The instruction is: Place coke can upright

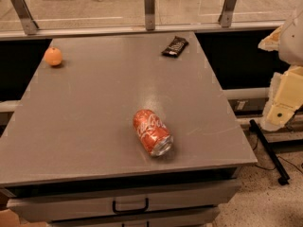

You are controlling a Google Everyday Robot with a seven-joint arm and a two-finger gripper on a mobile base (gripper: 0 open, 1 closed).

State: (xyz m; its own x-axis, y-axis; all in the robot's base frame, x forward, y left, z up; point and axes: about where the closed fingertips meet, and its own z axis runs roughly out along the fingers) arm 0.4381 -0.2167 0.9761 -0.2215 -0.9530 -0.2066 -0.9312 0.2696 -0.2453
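Note:
The coke can (152, 132) lies on its side on the grey table (94, 117), near the front edge and a little right of centre. It is red-orange with white script, and its silver end faces the front right. My arm (284, 93), cream-coloured, hangs at the right edge of the view, off the table. My gripper (271, 150) shows as open cream-coloured fingers at the lower end of the arm, over the floor, to the right of the can and well apart from it.
A round orange fruit (53, 56) sits at the table's far left. A dark snack bar (175, 46) lies at the far right of centre. A railing with metal posts (149, 8) runs behind the table. A drawer handle (130, 206) is below the front edge.

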